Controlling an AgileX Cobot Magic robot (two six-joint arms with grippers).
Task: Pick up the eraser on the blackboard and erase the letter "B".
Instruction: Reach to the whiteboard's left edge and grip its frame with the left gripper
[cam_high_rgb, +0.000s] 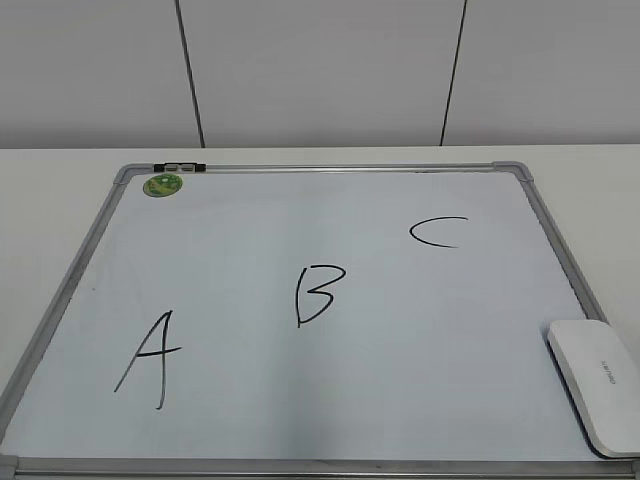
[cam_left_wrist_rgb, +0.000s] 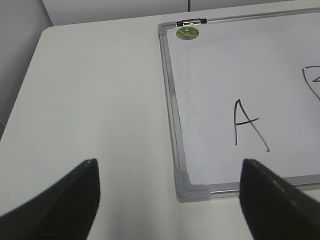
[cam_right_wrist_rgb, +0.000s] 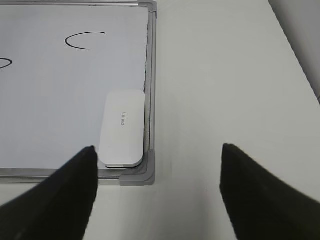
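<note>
The white eraser (cam_high_rgb: 597, 384) lies flat in the near right corner of the whiteboard (cam_high_rgb: 330, 168); it also shows in the right wrist view (cam_right_wrist_rgb: 121, 128). The black letter "B" (cam_high_rgb: 318, 294) is in the board's middle, and only its edge shows in the left wrist view (cam_left_wrist_rgb: 312, 80). My right gripper (cam_right_wrist_rgb: 158, 187) is open and empty above the table, just near of the board's right corner (cam_right_wrist_rgb: 142, 175), apart from the eraser. My left gripper (cam_left_wrist_rgb: 167, 192) is open and empty over the table by the board's near left corner (cam_left_wrist_rgb: 187, 187). Neither gripper shows in the exterior view.
A black "A" (cam_high_rgb: 148, 360) is at the board's near left and a curved "C" (cam_high_rgb: 437, 232) at its far right. A round green sticker (cam_high_rgb: 163, 184) and a small clip (cam_high_rgb: 178, 166) sit at the far left corner. White walls stand behind the white table (cam_high_rgb: 60, 190).
</note>
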